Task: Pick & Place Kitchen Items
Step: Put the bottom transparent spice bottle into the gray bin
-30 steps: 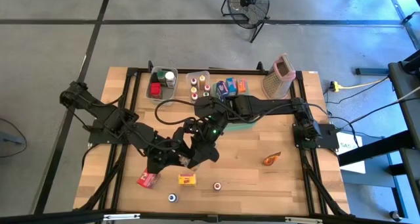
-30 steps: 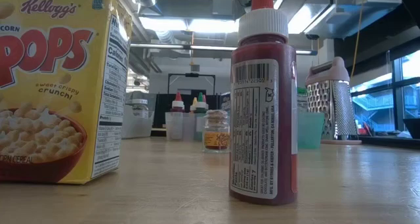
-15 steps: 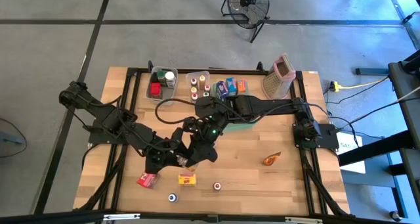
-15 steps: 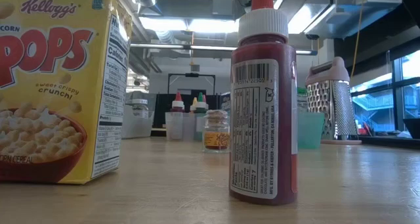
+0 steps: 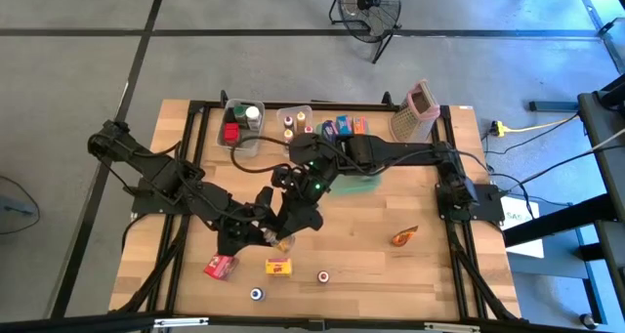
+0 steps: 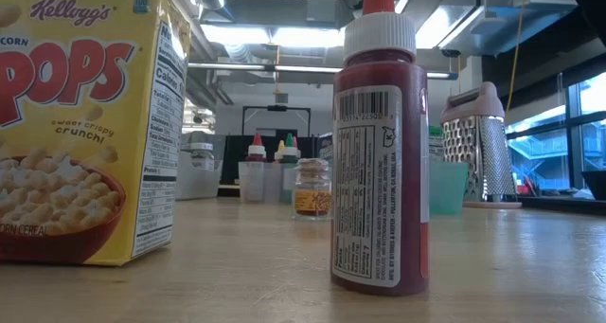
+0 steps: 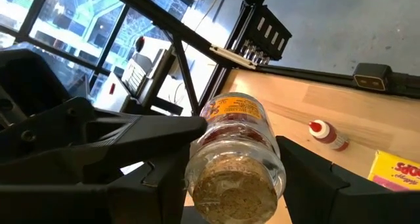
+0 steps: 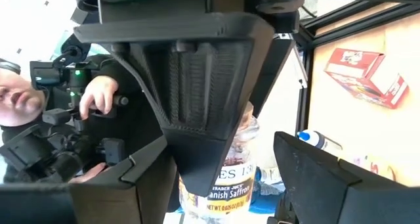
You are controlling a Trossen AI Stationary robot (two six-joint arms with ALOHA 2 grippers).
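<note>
A small clear spice jar [image 7: 236,152] with a cork stopper and an orange label sits in my left gripper [image 7: 233,184], just near of the table's middle [image 5: 283,242]. My right gripper [image 8: 220,184] is open. It points at the same jar [image 8: 226,178] from the far side, with one finger on either side of it and apart from it. In the high view the right gripper [image 5: 295,219] hovers just behind the left gripper [image 5: 271,233]. A left finger [image 8: 197,86] hides most of the jar in the right wrist view. My left gripper pinches the jar's glass body [image 7: 197,159] near the corked end, one finger on each side. The jar lies along the fingers with its cork end toward the wrist and its labelled end pointing out. It is lifted clear of the table.
On the near part of the table lie a red carton [image 5: 221,266], a yellow carton [image 5: 279,266], two small capped bottles [image 5: 321,275] and an orange packet [image 5: 404,236]. Clear bins [image 5: 240,123], cartons [image 5: 342,128] and the grater [image 5: 415,113] line the far edge. A person's hand [image 8: 98,96] shows beyond the table.
My right gripper has drawn back from the left gripper toward the table's far edge. The jar has stayed in the left gripper, which has kept its place.
</note>
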